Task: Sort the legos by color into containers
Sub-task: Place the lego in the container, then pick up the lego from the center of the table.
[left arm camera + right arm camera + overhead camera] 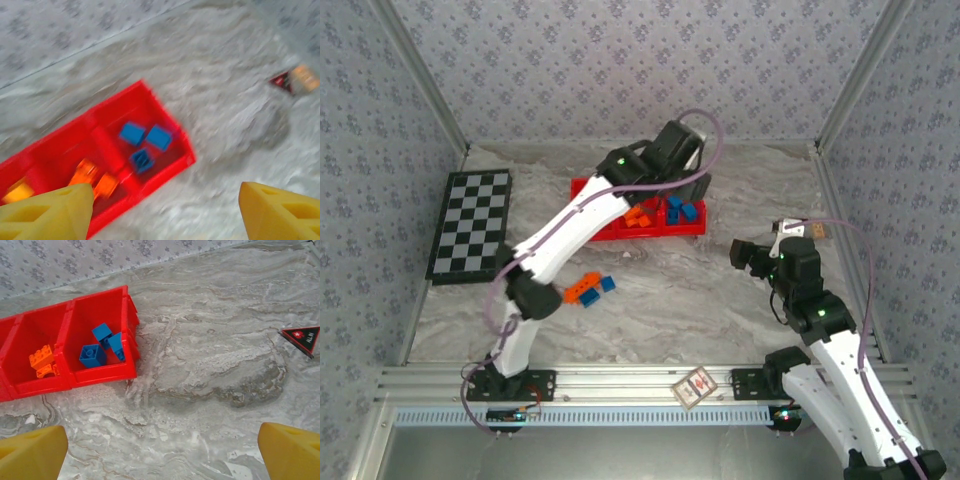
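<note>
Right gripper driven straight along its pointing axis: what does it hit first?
The right gripper would probably meet bare table first, between the tray and the card; depth unclear.

One piece of lettering can be made out: a flat black triangular card with a red border [300,336], lying on the grey marble-patterned table top [210,370], carries a white star-like sign on a red patch; beside the sign stand short white capitals that seem to read "ALL IN", turned sideways in the right wrist view; in the left wrist view the same card [281,81] is blurred and its marks cannot be read; in the top view a small rectangular card with a red-patterned face [695,388] rests on the metal rail [620,380] at the near edge; its print is too small to tell
</note>
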